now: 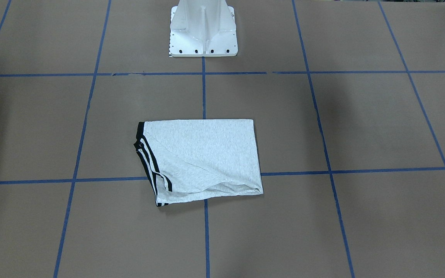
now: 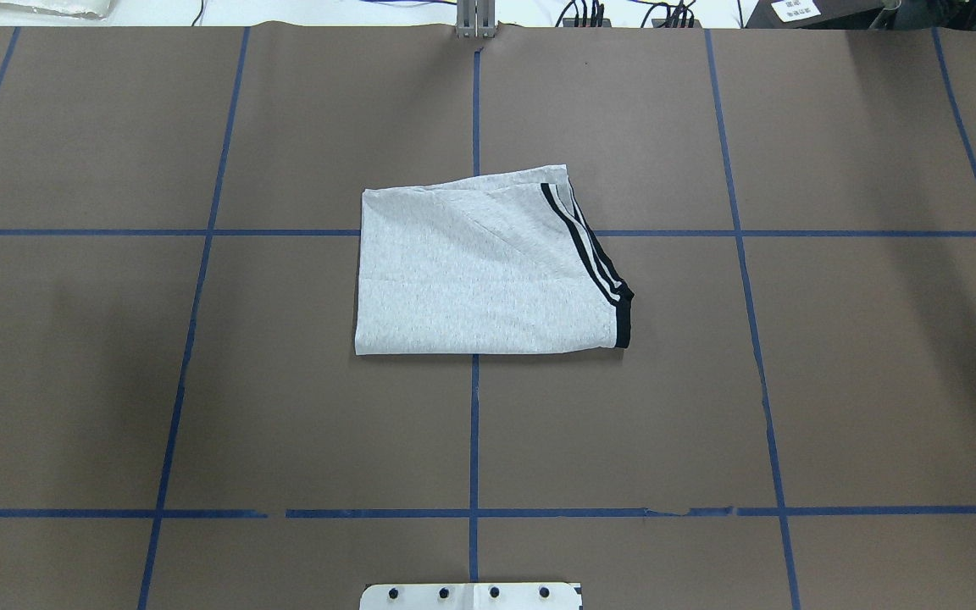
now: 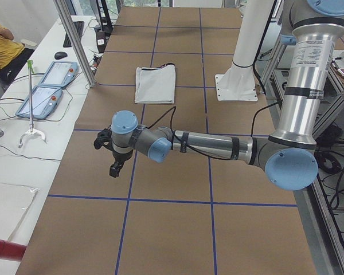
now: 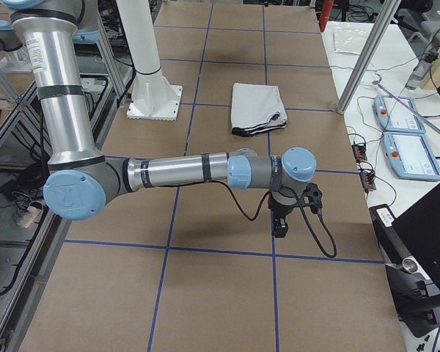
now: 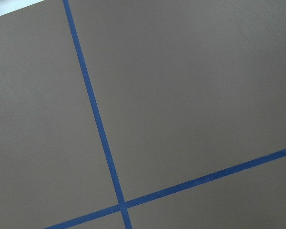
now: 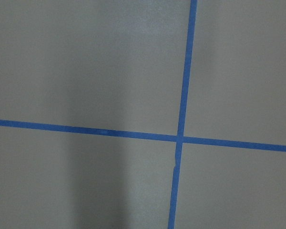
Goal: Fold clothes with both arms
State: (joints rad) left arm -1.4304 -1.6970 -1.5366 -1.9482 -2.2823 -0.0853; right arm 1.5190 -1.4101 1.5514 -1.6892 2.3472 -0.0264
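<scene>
The grey T-shirt (image 1: 203,158) lies folded into a rough rectangle at the middle of the brown table, also in the overhead view (image 2: 479,271). Its black stripes (image 2: 590,250) run along the edge on the robot's right. Its cartoon print is hidden. The left arm's gripper (image 3: 113,169) hangs over the table's left end, far from the shirt (image 3: 155,84). The right arm's gripper (image 4: 280,227) hangs over the right end, far from the shirt (image 4: 257,108). I cannot tell whether either gripper is open or shut. Both wrist views show only table and blue tape, save for a white edge in the left one's top left corner.
The white pedestal base (image 1: 203,31) stands behind the shirt. Blue tape lines (image 2: 474,424) grid the table. Teach pendants (image 3: 49,86) lie on the side bench on the operators' side. A person in yellow (image 3: 3,48) sits there.
</scene>
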